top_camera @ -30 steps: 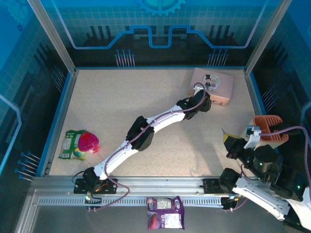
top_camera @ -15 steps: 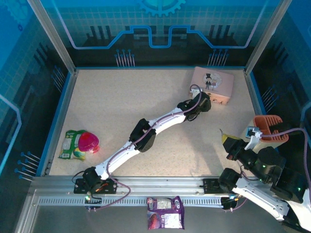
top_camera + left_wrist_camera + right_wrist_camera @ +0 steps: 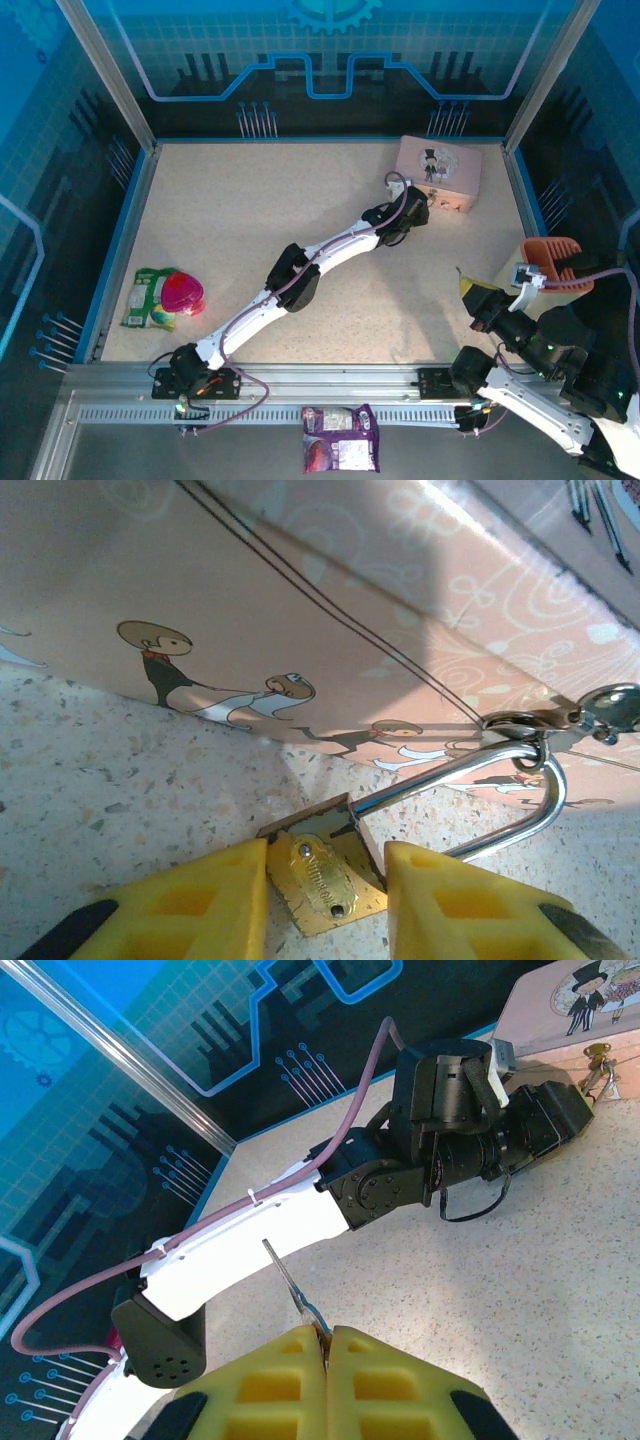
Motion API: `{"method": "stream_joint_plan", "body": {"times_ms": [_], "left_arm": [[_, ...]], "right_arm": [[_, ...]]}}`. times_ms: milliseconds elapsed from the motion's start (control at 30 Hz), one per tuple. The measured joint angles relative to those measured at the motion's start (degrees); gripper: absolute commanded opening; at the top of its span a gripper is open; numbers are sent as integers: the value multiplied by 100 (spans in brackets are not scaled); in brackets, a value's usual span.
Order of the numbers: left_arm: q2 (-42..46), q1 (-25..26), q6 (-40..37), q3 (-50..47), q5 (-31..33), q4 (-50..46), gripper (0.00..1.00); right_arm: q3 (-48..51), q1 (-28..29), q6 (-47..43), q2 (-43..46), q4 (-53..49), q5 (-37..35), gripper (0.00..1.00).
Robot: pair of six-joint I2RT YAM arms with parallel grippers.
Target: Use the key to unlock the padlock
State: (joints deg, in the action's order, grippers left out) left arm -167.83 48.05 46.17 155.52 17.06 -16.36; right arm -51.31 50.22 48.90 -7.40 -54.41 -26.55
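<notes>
The small brass padlock [image 3: 318, 878] lies on the table against the pink box [image 3: 300, 600]. Its silver shackle [image 3: 520, 810] is hooked through the box's metal hasp [image 3: 520, 723]. My left gripper [image 3: 327, 855] has its yellow fingers [image 3: 190, 905] part open on both sides of the brass body. From above, the left arm reaches to the box's [image 3: 440, 168] near left corner. My right gripper [image 3: 327, 1345] is shut on the key [image 3: 292, 1285], whose thin blade sticks up from the pads. That gripper [image 3: 478, 300] hovers at the right, well short of the box.
An orange object [image 3: 555, 262] sits by the right wall behind the right arm. A green packet with a pink object [image 3: 165, 295] lies at the left edge. A purple packet [image 3: 340, 450] rests on the front rail. The left arm [image 3: 300, 270] crosses the table diagonally.
The left gripper has shifted slightly down at the box's near corner. The right arm has stayed almost still with the key.
</notes>
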Motion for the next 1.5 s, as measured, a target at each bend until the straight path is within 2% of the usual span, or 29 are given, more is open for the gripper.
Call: {"method": "stream_joint_plan", "body": {"times_ms": [267,533,700,933,1200,1500], "left_arm": [[0,68,-706,0,13,-81,44],[9,175,-1451,0,138,-245,46],[22,271,-1823,0,289,-367,51],[50,317,-1912,0,354,-437,57],[63,286,-1775,-4,221,-323,59],[63,168,-1696,-4,114,299,59]], "right_arm": [[192,0,44,0,0,0,0],[227,-2,61,0,0,-2,0],[227,0,70,0,-2,-11,0],[227,0,131,0,-4,-13,0],[227,-2,192,7,-17,-9,0],[284,-2,238,7,0,7,0]]}}
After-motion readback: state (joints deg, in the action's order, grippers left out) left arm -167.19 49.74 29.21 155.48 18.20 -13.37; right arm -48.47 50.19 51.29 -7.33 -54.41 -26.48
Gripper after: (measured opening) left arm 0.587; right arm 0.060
